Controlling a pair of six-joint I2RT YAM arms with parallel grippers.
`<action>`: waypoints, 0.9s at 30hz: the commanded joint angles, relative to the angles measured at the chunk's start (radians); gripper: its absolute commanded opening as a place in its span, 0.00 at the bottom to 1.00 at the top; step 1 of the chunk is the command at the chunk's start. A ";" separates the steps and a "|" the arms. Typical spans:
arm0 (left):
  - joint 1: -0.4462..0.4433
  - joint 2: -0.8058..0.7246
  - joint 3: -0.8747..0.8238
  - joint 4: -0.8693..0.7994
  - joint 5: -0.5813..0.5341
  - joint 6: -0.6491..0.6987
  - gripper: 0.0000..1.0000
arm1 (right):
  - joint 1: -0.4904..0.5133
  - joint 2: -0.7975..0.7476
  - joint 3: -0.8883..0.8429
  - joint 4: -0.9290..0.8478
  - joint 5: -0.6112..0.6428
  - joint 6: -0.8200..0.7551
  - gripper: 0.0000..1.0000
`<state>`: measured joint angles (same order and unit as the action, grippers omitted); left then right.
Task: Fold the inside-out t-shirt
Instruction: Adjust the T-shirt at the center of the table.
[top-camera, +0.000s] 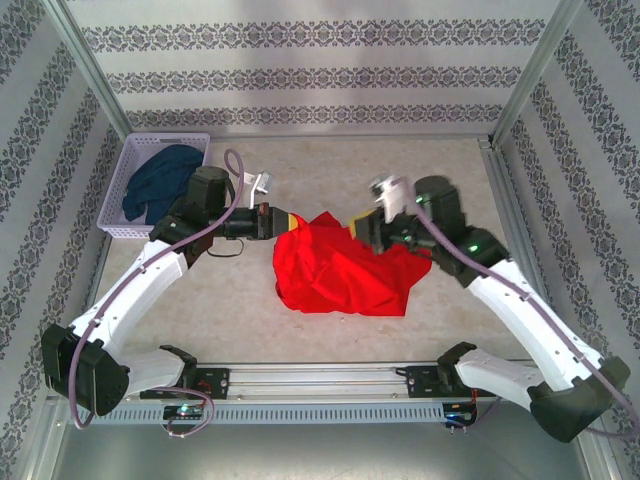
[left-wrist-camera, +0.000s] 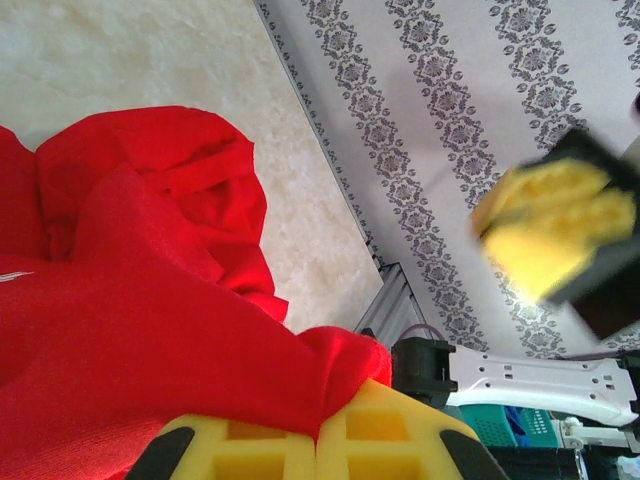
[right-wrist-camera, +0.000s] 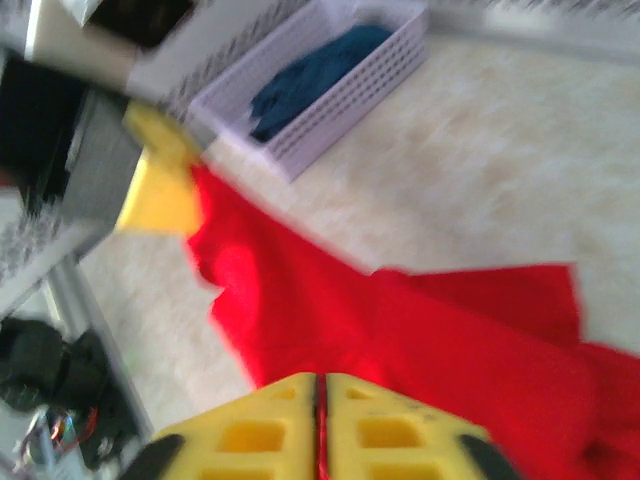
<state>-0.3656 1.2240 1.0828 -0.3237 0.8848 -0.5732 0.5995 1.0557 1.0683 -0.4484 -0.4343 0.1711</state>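
Red cloth, the inside-out t-shirt (top-camera: 340, 265), lies bunched on the surface (top-camera: 420, 170) right of the basket (top-camera: 170, 136). The left pincer (left-wrist-camera: 318, 425), but not the right pincer (right-wrist-camera: 320, 385), clenches an edge, apparently to spread it flat.

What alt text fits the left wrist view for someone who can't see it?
The left gripper's yellow fingers, shut together at the bottom edge, pinch a fold of the red inside-out t-shirt, which bunches across the left half over the pale table. To the right, the right gripper is a yellow blur against a patterned wall.
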 joint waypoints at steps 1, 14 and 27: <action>-0.009 -0.010 0.036 -0.034 -0.009 -0.001 0.00 | 0.189 0.025 -0.101 0.122 0.136 -0.048 0.36; -0.013 -0.026 0.049 -0.114 -0.084 0.035 0.00 | 0.329 0.186 -0.123 0.316 0.448 -0.094 0.17; -0.013 -0.012 0.068 -0.211 -0.321 0.126 0.01 | -0.016 0.065 -0.205 0.432 -0.273 0.178 0.00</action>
<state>-0.3721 1.2236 1.1297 -0.4908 0.6460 -0.4999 0.6369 1.1244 0.8890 -0.1280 -0.4549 0.2192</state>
